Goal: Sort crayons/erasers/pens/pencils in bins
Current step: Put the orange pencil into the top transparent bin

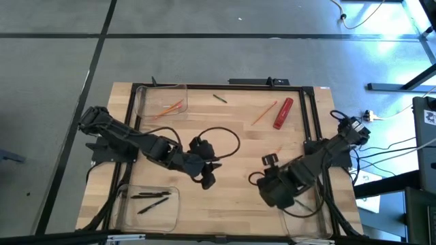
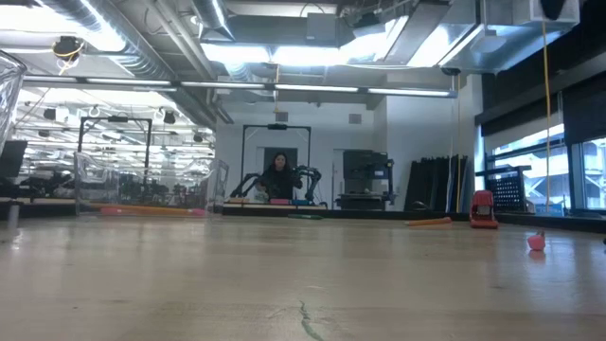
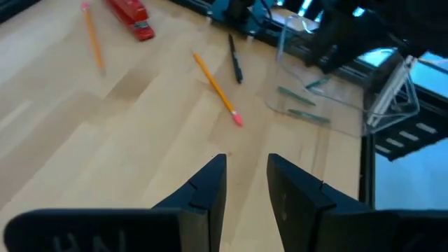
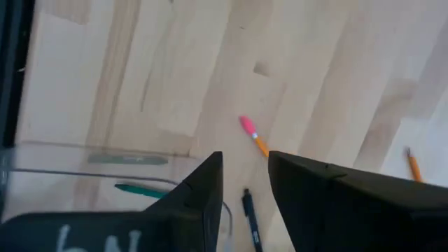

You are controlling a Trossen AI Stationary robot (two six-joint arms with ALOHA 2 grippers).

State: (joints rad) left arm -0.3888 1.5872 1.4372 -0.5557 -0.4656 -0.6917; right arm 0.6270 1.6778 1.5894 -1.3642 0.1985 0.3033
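- No brand or label can be read; pale markings on each wrist housing are cropped and may be letters, but that is uncertain.
- The left pincer [image 1: 208, 178] hangs over the middle of the desk [image 1: 225, 146], its fingers [image 3: 207, 189] parted by a narrow gap, released and gripping nothing, with bare wood showing between them.
- The right pincer [image 1: 267, 162] sits toward the desk's right side; its fingers [image 4: 203, 185] stand a little apart and also hold nothing.
- Ahead of the left pincer lies a pencil [image 3: 217, 89], its pink eraser end nearest the fingers and its long axis running away from them at a slant; a black pen [image 3: 235, 59] lies just beyond it, roughly along the same line.
- The same pencil [image 4: 253, 138] shows just in front of the right pincer, eraser end pointing away from the fingers, with the pen [image 4: 250, 217] lying between those fingers on the desk below.
- Further out from the left pincer lie another pencil [image 3: 92, 38] and a red stapler [image 1: 283, 113].
- One bin [image 1: 144, 197] beside the left arm holds several black pens [image 1: 151, 197], lying roughly across it.
- A second bin [image 1: 159, 102] beyond the left pincer holds orange pencils [image 1: 169, 108], slanted.
- A third bin [image 3: 318, 84] by the right pincer holds green sticks [image 3: 297, 105].
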